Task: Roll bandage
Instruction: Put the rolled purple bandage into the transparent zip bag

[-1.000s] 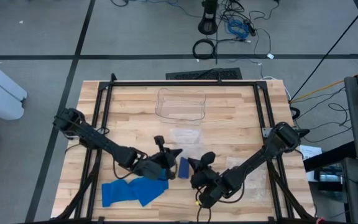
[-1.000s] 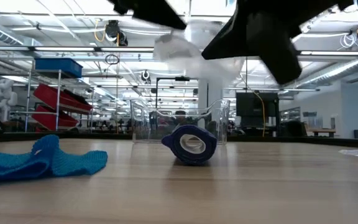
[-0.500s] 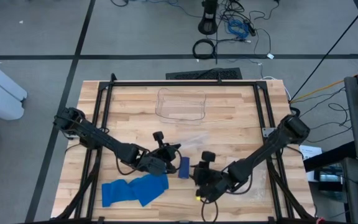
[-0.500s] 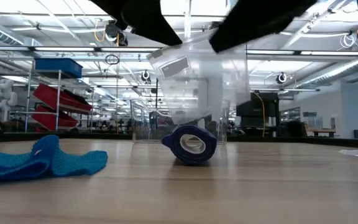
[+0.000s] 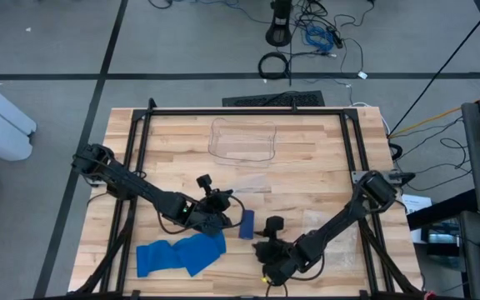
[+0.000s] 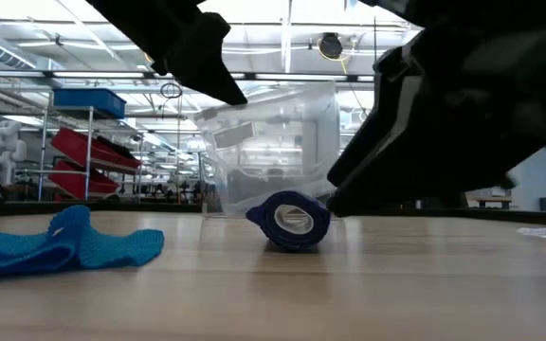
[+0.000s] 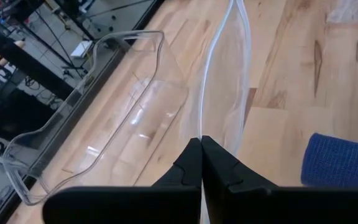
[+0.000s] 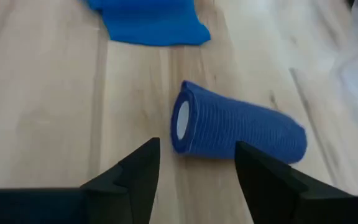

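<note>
A rolled blue bandage lies on its side on the table, also seen in the low view and the right wrist view. A loose blue bandage strip lies flat near the front left. My right gripper is open, low on the near side of the roll, its fingers short of the roll's white-cored end. My left gripper is shut on a clear plastic bag on the roll's left and far side. My left gripper pinches the clear bag's thin edge between its two fingers, which slant down toward the table's far right. From the fingers the bag runs toward the far side, edge-on. In the low view it hangs tilted behind the roll; whether its lower corner touches the table I cannot tell.
A clear plastic tub stands near the table's far edge, also ahead of my left fingers. Black frame rails run along the table's left, right and far sides. A clear sheet lies at the right.
My left gripper has sunk and tipped downward, bringing the clear bag from high above the roll to just behind it, tilted. My right gripper has moved toward the near edge and down, to table height beside the roll. The roll and the loose strip have stayed in place.
</note>
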You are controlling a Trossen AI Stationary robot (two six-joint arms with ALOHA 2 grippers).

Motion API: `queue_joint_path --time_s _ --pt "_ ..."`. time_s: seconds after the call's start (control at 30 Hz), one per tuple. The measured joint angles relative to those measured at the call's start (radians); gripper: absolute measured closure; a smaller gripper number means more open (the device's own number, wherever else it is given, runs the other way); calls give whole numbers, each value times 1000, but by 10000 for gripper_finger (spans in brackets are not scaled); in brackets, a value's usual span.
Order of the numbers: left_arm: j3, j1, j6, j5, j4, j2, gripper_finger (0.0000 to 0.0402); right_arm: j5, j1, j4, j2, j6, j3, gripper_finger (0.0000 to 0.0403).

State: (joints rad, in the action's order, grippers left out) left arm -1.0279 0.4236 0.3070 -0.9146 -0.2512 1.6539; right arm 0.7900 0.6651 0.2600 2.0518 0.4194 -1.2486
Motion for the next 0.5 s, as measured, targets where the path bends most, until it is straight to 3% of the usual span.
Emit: queue_joint_path --time_s 0.33,0.5 --pt "0 -3 -6 -1 1 0 402 35 -24 -5 105 -216 -94 217" --pt "0 -3 -6 0 0 0 402 120 -31 0 113 -258 -103 218"
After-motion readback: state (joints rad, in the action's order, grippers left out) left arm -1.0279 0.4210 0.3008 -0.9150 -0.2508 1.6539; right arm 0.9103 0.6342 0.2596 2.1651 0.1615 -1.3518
